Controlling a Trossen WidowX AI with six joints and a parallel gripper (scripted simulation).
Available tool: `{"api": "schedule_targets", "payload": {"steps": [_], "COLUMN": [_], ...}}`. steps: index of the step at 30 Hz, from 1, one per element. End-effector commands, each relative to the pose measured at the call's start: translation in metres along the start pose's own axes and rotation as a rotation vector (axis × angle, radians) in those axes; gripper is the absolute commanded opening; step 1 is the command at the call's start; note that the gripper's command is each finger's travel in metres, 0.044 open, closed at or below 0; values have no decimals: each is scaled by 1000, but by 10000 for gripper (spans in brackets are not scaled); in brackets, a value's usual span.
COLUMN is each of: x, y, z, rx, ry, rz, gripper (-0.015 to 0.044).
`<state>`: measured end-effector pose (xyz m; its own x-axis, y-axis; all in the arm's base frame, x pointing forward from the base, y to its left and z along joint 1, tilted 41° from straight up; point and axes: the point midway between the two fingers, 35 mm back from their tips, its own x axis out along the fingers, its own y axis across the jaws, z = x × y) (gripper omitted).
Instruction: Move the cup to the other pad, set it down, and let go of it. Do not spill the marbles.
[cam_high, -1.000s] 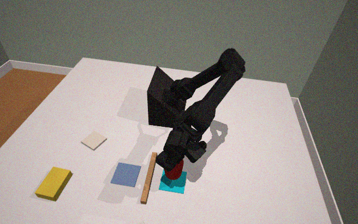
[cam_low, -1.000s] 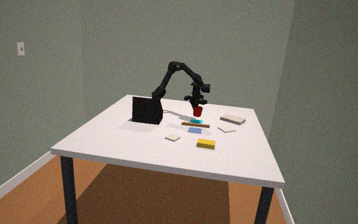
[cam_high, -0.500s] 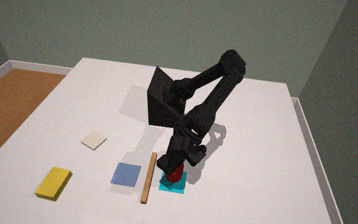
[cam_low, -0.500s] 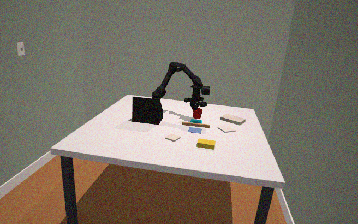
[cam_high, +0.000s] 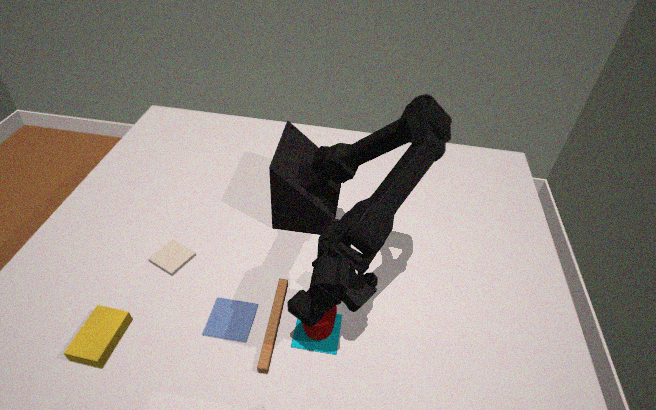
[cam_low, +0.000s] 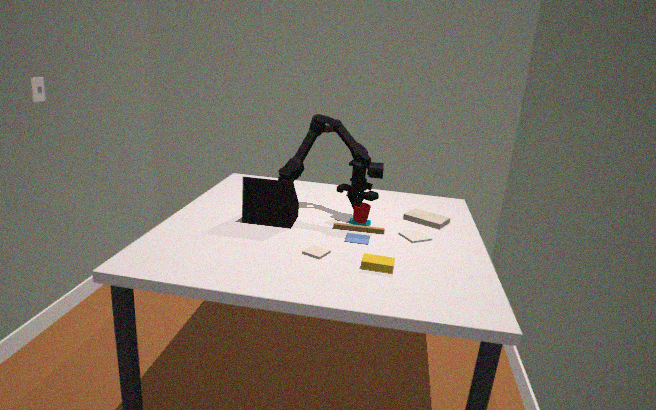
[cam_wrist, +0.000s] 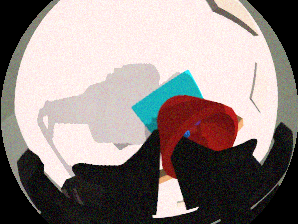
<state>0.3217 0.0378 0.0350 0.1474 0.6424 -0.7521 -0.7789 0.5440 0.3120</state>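
My arm rises from the black base box (cam_high: 295, 195), folds at the elbow high over the tabletop (cam_high: 450, 310), and comes down steeply so that my wrist points almost straight at the surface. My tool (cam_high: 314, 311) is clamped on the rim of the red cup (cam_high: 320, 326), with one finger (cam_wrist: 200, 163) dipping inside the cup's mouth in the wrist view. The cup stands upright over the cyan pad (cam_high: 317, 342); I cannot tell whether its bottom touches the pad or hangs just above it. A small blue marble (cam_wrist: 188, 133) shows inside the cup near my finger.

The wooden bar (cam_high: 273, 325) lies just left of the cyan pad in the top view, and the blue pad (cam_high: 230, 319) lies on the bar's far side, well apart from the cup. A yellow block (cam_high: 98, 335) and a cream tile (cam_high: 172, 256) sit farther off on the same side. In the exterior view two more pale slabs (cam_low: 426, 218) rest beyond the cup.
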Motion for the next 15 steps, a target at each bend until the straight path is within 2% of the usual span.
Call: {"api": "schedule_targets", "payload": {"steps": [1, 15], "x": [7, 4], "y": [3, 1], "z": [-2, 0], "rx": [8, 0], "ry": [1, 1], "rz": [9, 2], "gripper": [0, 0]}}
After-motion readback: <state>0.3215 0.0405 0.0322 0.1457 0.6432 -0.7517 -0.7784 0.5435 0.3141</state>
